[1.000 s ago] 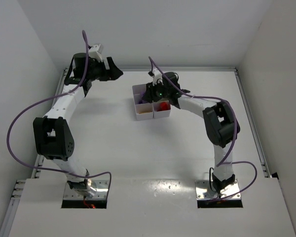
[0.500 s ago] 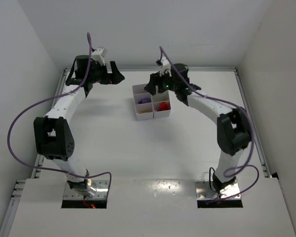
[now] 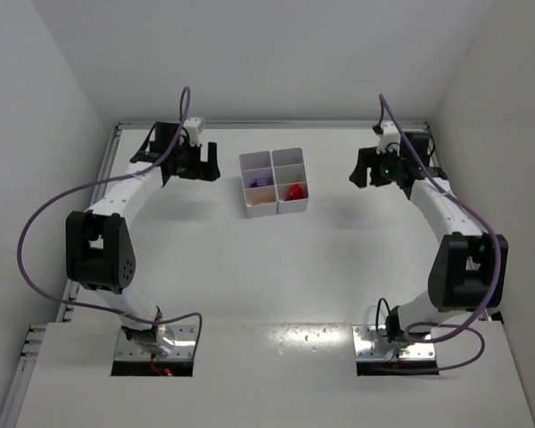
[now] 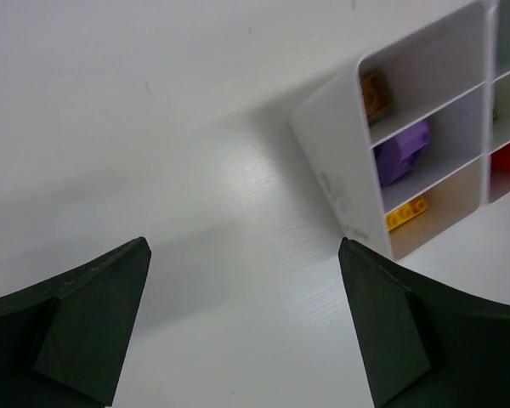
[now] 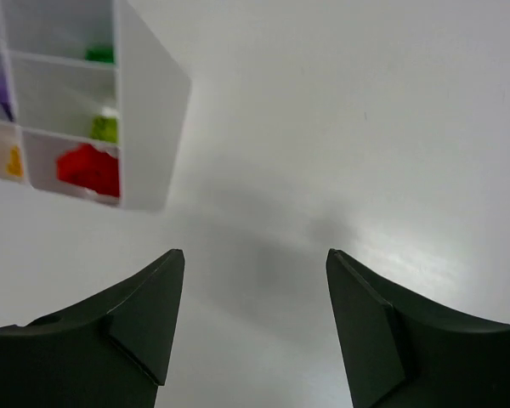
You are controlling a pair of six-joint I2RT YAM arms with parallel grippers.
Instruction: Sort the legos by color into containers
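White plastic tray (image 3: 274, 167) sits toward the far side of the table (image 3: 339, 259), between your two arms and apart from both.

Left wrist view, one column: orange brick (image 4: 374, 92), purple brick (image 4: 402, 153), yellow brick (image 4: 406, 212), one per cell.

Right wrist view, other column: red brick (image 5: 89, 168) in the corner cell, green bricks (image 5: 105, 128) in the two cells beyond it.

Your left gripper (image 4: 242, 246): fingers spread wide, nothing between them. Your right gripper (image 5: 255, 255): fingers parted, empty, over bare table.
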